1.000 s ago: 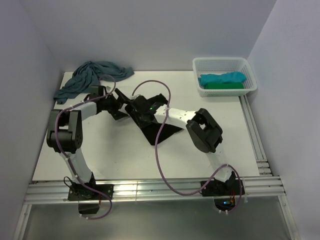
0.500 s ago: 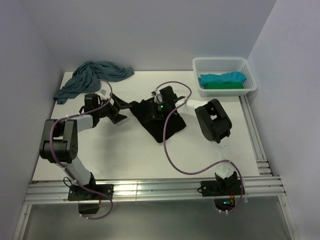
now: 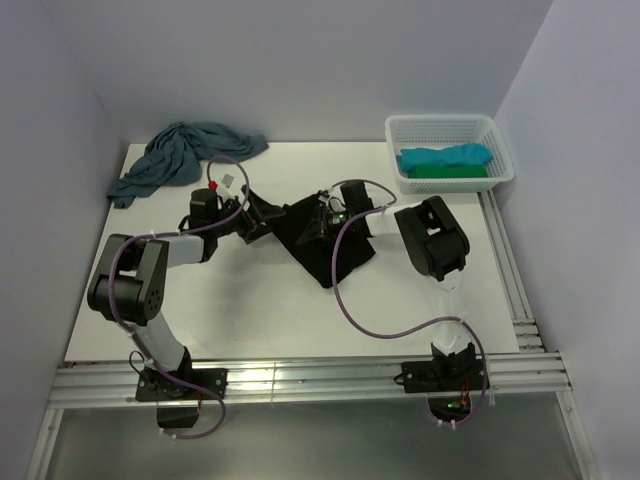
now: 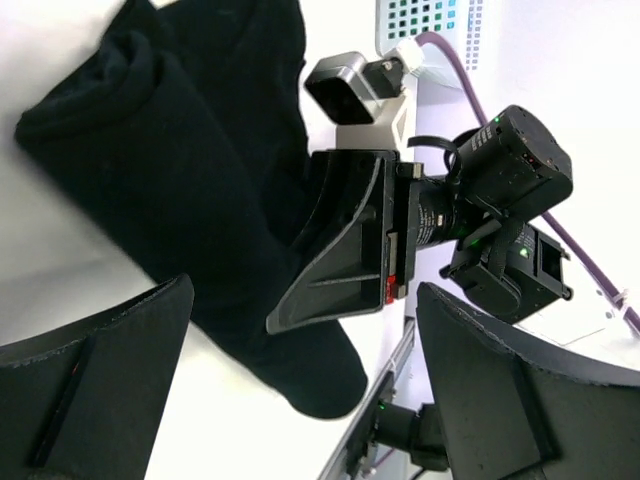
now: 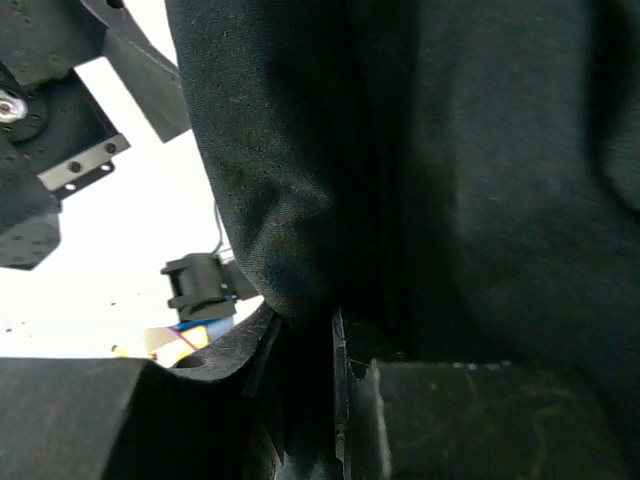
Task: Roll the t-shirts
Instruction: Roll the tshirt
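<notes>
The right gripper is pinched shut on a fold of the black t-shirt and has dragged it nearer the white mesh basket, bunching it thicker. The left gripper, spread wide and empty, has followed to the shirt's edge farthest from the basket. The roll looks begun, not finished.

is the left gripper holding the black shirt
No, the left gripper stands wide open, not closed on the black shirt.

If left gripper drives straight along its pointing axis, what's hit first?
Probably the black t-shirt, whose end lies just ahead of the open left gripper; the right gripper gripping it comes next.
</notes>
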Motion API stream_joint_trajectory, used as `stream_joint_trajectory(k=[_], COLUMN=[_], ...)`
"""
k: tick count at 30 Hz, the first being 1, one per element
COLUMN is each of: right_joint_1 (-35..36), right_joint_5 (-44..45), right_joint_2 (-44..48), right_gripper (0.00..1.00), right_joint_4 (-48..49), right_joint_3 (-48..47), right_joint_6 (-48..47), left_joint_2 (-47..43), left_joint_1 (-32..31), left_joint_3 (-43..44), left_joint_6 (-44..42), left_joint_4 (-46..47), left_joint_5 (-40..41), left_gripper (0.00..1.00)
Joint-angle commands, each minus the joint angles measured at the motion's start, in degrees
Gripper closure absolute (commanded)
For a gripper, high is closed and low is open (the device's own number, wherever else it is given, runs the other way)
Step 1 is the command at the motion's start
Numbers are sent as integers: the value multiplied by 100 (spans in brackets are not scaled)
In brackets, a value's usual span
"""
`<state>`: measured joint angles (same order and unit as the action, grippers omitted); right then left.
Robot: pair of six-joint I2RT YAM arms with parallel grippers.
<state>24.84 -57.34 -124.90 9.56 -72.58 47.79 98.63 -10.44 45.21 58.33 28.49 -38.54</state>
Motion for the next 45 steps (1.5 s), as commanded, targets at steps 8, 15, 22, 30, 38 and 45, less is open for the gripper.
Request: stream_joint_trajectory(k=[8, 15, 22, 30, 38, 45], right_joint_1=[-278, -375, -410, -410, -419, -419], right_joint_5=[-462, -401, -374, -392, -401, -392], right_joint_2=[-289, -368, -438, -482, -447, -439], right_gripper=[100, 100, 100, 100, 100, 100], right_joint_4=[1136, 1057, 968, 819, 872, 933], right_joint_3=[297, 455, 472, 402, 499, 578], right_joint_6=[917, 741, 661, 609, 653, 688], left_joint_2=[438, 605, 877, 1246, 1370, 1211], left_joint_1=[-450, -661, -767, -899, -908, -758], left_joint_3=[-153, 154, 269, 515, 454, 59], left_joint_6=[-119, -515, -489, -480, -594, -340], left_joint_4=[588, 25, 43, 139, 279, 1034], left_joint_5=[532, 883, 1208, 1631, 1974, 1922], left_gripper=[1, 1, 4, 13, 19, 24])
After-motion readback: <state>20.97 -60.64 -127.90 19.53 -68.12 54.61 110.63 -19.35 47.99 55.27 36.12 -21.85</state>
